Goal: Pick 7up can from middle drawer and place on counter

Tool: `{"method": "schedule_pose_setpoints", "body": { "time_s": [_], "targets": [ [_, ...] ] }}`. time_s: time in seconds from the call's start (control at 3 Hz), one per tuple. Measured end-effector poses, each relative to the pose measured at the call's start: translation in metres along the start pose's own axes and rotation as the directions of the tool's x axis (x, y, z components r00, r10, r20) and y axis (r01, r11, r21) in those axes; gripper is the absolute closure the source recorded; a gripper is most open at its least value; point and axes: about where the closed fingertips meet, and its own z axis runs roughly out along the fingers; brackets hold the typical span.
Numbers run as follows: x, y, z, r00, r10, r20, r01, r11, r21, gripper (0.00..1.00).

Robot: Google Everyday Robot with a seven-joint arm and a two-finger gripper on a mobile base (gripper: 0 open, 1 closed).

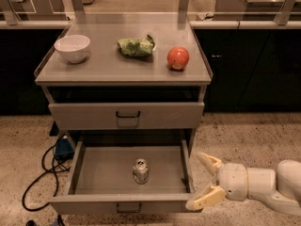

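The 7up can point(140, 171) stands upright in the middle drawer point(99, 173), which is pulled open below the shut top drawer. Its shiny round top faces up. The counter point(113, 60) is the grey top of the cabinet above. My gripper point(205, 180) is at the lower right, just outside the drawer's right wall, with its two pale fingers point(209, 162) spread open and empty. It is to the right of the can and apart from it.
On the counter are a white bowl point(72, 47) at left, a green wrinkly snack bag point(136, 46) in the middle and a red apple point(178, 58) at right. A black cable point(42, 171) lies on the floor left of the drawer.
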Motion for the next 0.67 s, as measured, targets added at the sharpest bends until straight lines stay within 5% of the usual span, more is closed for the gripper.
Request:
{"method": "schedule_pose_setpoints", "body": {
  "time_s": [0.33, 0.67],
  "targets": [
    [-0.006, -0.027, 0.036, 0.997, -0.033, 0.063, 0.026, 0.9950, 0.097, 0.00],
    [-0.023, -0.063, 0.058, 0.986, -0.064, 0.152, 0.028, 0.9742, 0.224, 0.00]
  ]
}}
